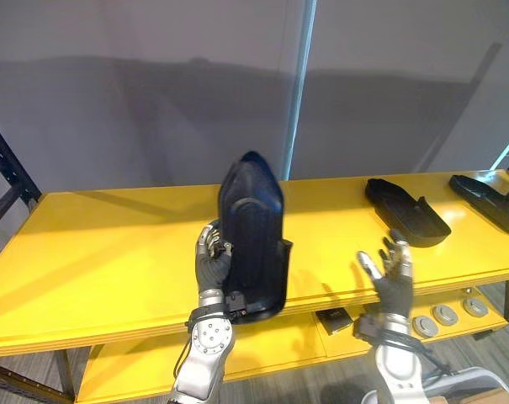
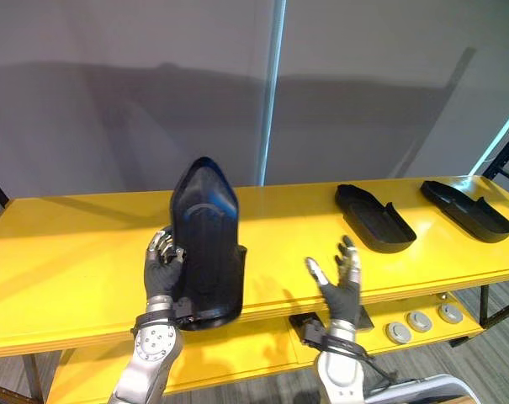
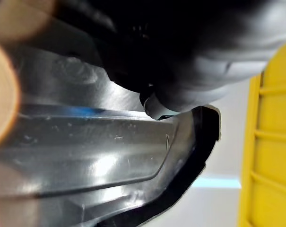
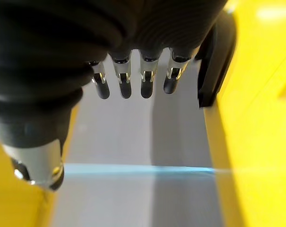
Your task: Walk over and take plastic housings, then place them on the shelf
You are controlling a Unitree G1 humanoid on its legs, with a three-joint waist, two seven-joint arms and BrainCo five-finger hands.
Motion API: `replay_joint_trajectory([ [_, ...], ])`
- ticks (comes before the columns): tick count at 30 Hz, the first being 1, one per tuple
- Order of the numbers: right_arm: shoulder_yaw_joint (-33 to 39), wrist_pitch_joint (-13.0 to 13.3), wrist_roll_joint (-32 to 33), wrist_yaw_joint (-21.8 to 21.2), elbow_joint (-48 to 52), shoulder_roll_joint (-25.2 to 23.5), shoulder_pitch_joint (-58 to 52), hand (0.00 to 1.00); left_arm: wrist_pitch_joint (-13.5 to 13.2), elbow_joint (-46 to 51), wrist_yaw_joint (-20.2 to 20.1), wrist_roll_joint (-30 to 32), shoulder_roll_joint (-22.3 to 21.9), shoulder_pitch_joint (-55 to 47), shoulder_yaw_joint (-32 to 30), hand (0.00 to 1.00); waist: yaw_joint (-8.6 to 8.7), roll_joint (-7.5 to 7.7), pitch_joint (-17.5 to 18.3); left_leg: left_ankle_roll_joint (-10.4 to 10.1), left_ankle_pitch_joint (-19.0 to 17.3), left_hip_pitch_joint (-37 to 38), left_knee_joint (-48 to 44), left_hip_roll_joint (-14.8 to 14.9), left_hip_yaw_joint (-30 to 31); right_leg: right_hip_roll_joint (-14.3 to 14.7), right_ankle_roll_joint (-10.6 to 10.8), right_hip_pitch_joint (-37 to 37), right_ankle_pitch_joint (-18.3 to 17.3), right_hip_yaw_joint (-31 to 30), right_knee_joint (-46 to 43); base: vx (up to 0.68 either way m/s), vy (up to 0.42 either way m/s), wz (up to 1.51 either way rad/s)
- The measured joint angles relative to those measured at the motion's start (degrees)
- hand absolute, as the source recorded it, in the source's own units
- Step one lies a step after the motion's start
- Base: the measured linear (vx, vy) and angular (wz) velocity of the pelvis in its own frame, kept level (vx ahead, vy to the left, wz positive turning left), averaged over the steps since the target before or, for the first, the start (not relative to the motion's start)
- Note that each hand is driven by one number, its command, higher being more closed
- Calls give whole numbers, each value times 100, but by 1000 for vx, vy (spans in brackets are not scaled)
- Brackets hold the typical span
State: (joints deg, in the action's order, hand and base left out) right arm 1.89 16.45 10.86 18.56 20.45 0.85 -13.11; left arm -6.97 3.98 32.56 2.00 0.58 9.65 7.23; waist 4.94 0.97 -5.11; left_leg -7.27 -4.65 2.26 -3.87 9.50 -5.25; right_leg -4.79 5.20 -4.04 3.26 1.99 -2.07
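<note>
At the front edge of the yellow shelf point(image 1: 103, 252), the left hand point(image 1: 212, 263) clasps a black plastic housing point(image 1: 252, 231) by its side and holds it upright, narrow end up. To its right, the right hand point(image 1: 394, 282) is over the same edge, fingers straight and spread, holding nothing. Farther back, a second housing point(image 1: 405, 210) lies flat, and a third housing point(image 1: 490, 202) lies by the right edge.

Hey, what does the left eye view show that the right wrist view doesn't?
Left eye view: the left hand clasping an upright black housing, two more housings lying farther right. Right wrist view: its own straight fingers from close. Both: the open right hand, the yellow shelf, and a black housing edge, which one unclear.
</note>
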Motion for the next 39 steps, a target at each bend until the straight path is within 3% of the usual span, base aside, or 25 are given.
replay_joint_trajectory([
  [7, 566, 65, -70, -180, 33, -196, -1224, 0, 58, -408, 102, 63, 103, 458, -448, 100, 340, -47, 88, -5, 66, 98, 299, -39, -579, 6, -18, -110, 180, -324, 284, -31, 47, -24],
  [11, 615, -14, -274, -281, -1118, -195, -1515, 0, 106, -827, 80, -222, 177, 1031, -628, 100, 563, -91, 98, -5, 71, 86, 359, -48, -743, 22, -5, -205, 287, -467, 368, 18, 24, -23],
  [18, 193, -404, -708, -647, -2340, -67, -1674, 0, 71, -2056, -57, -1484, 492, 2014, -712, 100, 658, -183, 71, 4, 102, -147, 362, -79, -805, -33, 8, -401, 390, -512, 475, 9, 3, -3],
  [22, -380, -444, -718, -899, -2425, 74, -1650, 0, 61, -3058, -124, -2228, 908, 2885, -801, 100, 658, -169, -224, 22, 153, -329, 341, -132, -804, -78, 12, -558, 505, -546, 535, -44, -4, -1],
  [31, -1137, -451, -693, -1152, -2793, 202, -1286, 0, 65, -4763, -434, -3029, 1625, 4606, -555, 100, 680, -146, -814, 51, 305, -704, 371, -212, -755, -140, 8, -910, 655, -538, 580, -25, -7, 2],
  [32, -1195, -454, -693, -1166, -2837, 204, -1245, 0, 66, -4807, -515, -3115, 1629, 4641, -554, 0, 682, -150, -845, 51, 308, -707, 371, -218, -748, -143, 8, -910, 655, -528, 589, 46, 7, 4],
  [39, -1292, -455, -691, -1186, -2844, 225, -1098, 0, 100, -5071, -755, -3131, 1774, 4906, -297, 0, 675, -135, -984, 53, 310, -726, 371, -238, -724, -167, 7, -910, 655, -500, 600, 7, 2, 1],
])
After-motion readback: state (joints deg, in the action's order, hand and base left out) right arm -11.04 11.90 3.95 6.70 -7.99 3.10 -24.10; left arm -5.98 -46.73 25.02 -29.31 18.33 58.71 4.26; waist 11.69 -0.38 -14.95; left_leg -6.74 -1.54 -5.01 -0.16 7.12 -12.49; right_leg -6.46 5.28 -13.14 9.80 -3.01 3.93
